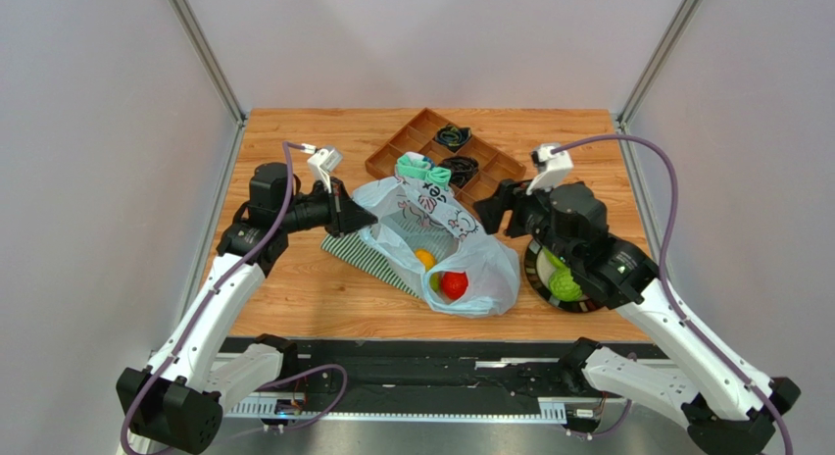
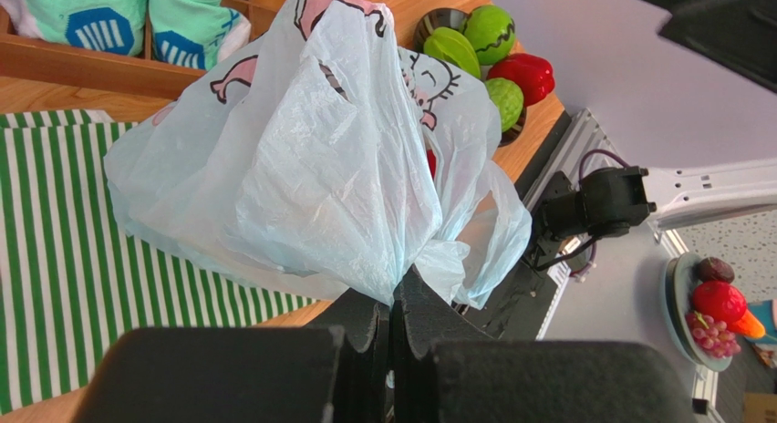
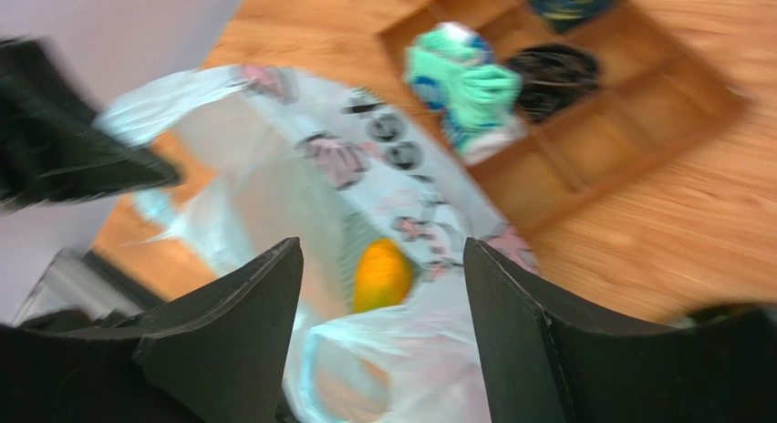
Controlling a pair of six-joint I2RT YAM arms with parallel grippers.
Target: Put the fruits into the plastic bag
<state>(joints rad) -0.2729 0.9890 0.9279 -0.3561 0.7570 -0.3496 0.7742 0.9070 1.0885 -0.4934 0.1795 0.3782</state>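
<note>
Pinching the plastic bag (image 2: 319, 168) rim with the clamped left gripper (image 2: 394, 324), mango (image 3: 381, 275) and red fruit (image 1: 453, 284) inside. Hovering above with right gripper (image 3: 381, 248) spread, seemingly empty despite blur. Risking thin film slipping free, closing the mouth.

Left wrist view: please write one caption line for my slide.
Left gripper shut on the plastic bag over the striped cloth, fruits in a bowl beyond.

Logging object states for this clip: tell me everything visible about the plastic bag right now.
The plastic bag is thin, pale-blue, translucent film with pink-and-black cartoon print and lettering, crumpled and lying partly on the striped cloth. The left gripper is shut on a bunched edge, holding it up. Inside show an orange fruit and a red fruit.
</note>
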